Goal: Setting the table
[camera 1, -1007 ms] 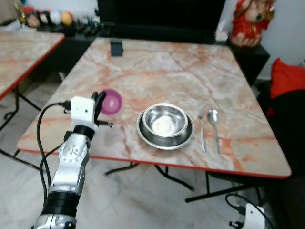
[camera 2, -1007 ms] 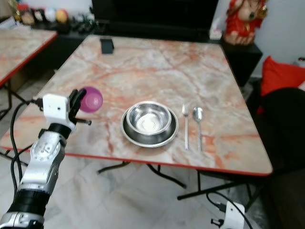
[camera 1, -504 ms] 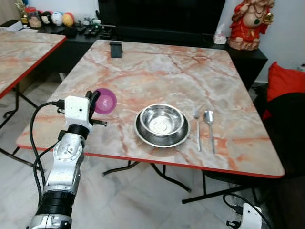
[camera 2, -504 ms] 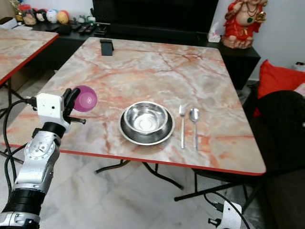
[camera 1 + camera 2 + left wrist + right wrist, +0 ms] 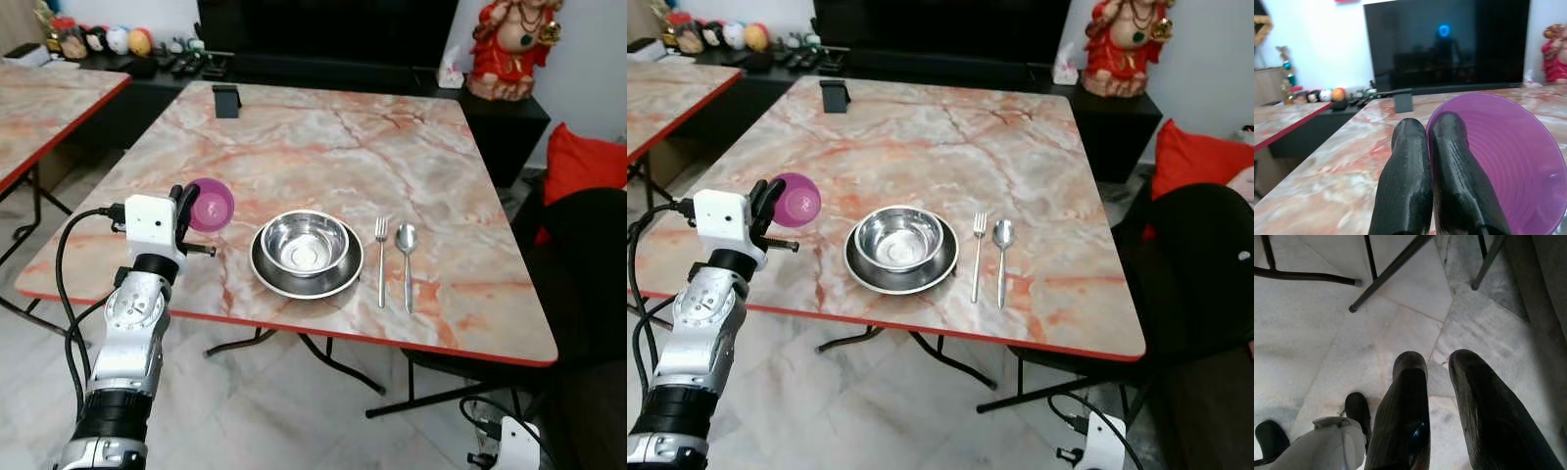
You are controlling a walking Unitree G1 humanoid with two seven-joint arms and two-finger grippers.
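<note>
- My left hand (image 5: 186, 209) is raised at the near-left edge of the counter (image 5: 323, 147), its two black fingers (image 5: 1449, 181) pinching the rim of a purple bowl (image 5: 212, 205).
- The purple bowl is held off the counter, left of the steel bowl (image 5: 305, 245). It is tipped on its side; its open mouth faces back toward me, and its open inside faces my head camera.
- The purple bowl is translucent plastic, smooth, with faint rings inside, seen in my left wrist view.
- The steel bowl sits inside a shallow steel plate (image 5: 274, 279) near the counter's front edge.
- Just right of the steel bowl lie a fork (image 5: 381, 257) and a spoon (image 5: 407, 259), side by side, handles toward me, long axes running front to back.
- A small dark object (image 5: 226, 100) stands far behind the steel bowl, at the counter's far-left corner.
- My right hand (image 5: 1437, 367) hangs low over the tiled floor (image 5: 1312, 323), fingers slightly apart, holding nothing.
</note>
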